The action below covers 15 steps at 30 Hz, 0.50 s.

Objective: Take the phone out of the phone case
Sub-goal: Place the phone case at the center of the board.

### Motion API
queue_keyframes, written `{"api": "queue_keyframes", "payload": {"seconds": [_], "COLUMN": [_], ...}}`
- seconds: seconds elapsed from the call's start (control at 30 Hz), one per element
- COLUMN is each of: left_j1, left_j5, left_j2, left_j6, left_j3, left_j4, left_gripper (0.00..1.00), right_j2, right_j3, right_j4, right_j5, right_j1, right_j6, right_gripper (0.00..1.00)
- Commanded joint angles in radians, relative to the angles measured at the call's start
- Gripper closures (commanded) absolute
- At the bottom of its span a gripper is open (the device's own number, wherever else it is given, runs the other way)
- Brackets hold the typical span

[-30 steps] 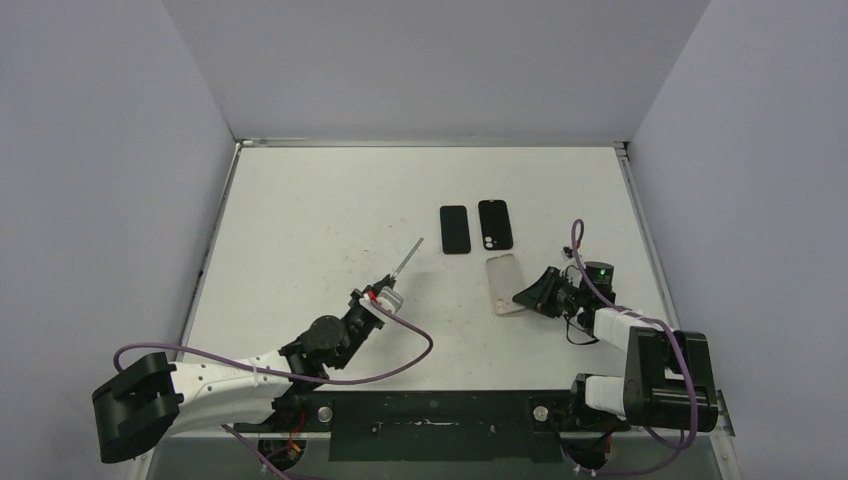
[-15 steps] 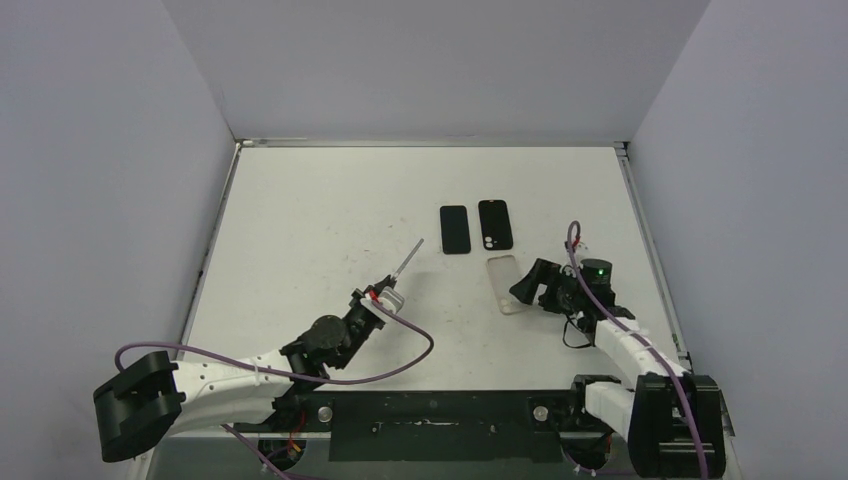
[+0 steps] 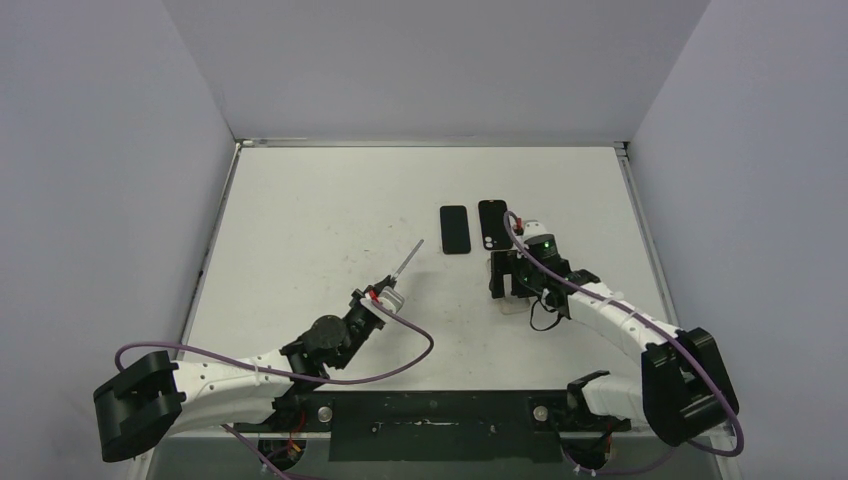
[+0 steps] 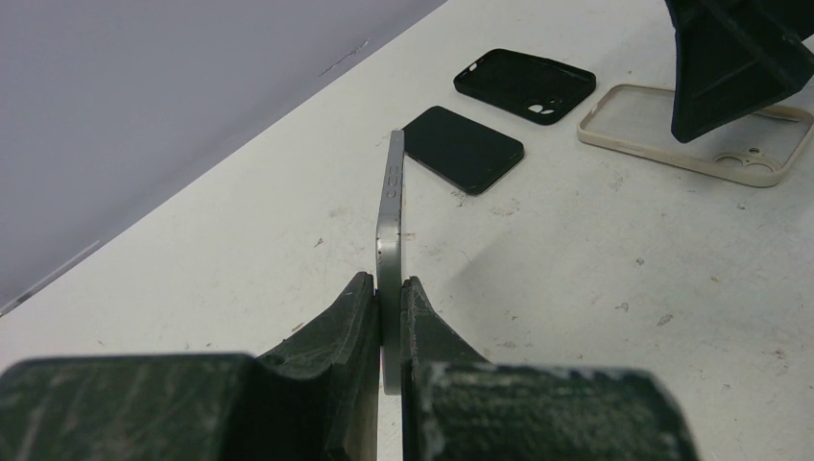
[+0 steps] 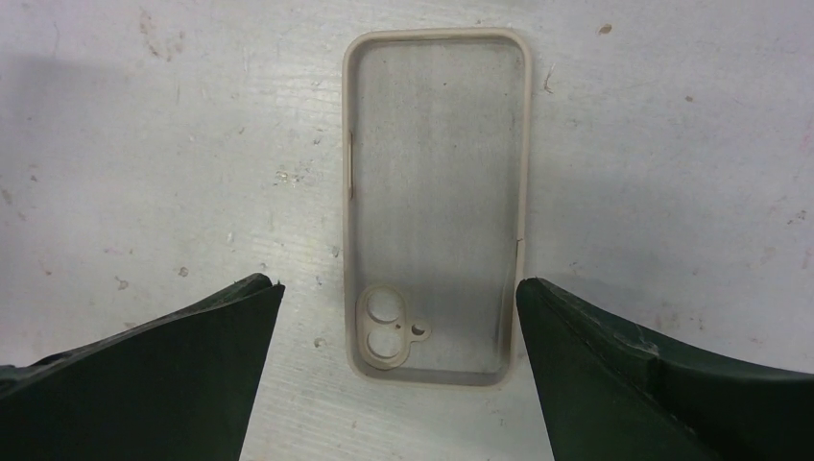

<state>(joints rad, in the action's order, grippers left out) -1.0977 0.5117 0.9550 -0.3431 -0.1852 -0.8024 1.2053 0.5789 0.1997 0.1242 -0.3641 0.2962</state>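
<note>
Already apart: phone (image 4: 392,202) and beige case (image 5: 437,144)
The left gripper (image 4: 389,288) pinches the silver phone on edge, well left of the case; the right gripper (image 5: 398,283), jaws spread wide, hangs directly over the empty case, whose long axis runs between them, camera cut-out (image 5: 384,338) nearest the wrist. No brand or lettering is legible

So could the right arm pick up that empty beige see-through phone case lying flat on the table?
Probably yes. The right gripper hangs open right above the beige see-through phone case, one finger on each side, and nothing lies on it. Its flatness could make pinching awkward.
</note>
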Motion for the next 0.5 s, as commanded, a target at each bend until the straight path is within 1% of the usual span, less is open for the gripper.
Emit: {"api": "queue_keyframes", "payload": {"seconds": [0.0,0.13,0.47], "left_j1": [0.001,0.001,0.000], "left_j5": [-0.010,-0.013,-0.032], "left_j2": [-0.013,-0.018,-0.014], "left_j6": [0.009,0.011,0.014], "left_j3": [-0.017,-0.015,-0.016], "left_j4": [-0.088,-0.087,-0.084], "left_gripper": [1.00,1.00,1.00], "right_j2": [0.076,0.139,0.254], "right_j3": [0.086,0.127,0.166], "right_j4": [0.073,0.096,0.073], "right_j5": [-0.148,-0.181,-0.132], "right_j1": [-0.043,-0.058,-0.063], "right_j6": [-0.037,-0.048,-0.063], "right_gripper": [0.00,0.00,0.00]}}
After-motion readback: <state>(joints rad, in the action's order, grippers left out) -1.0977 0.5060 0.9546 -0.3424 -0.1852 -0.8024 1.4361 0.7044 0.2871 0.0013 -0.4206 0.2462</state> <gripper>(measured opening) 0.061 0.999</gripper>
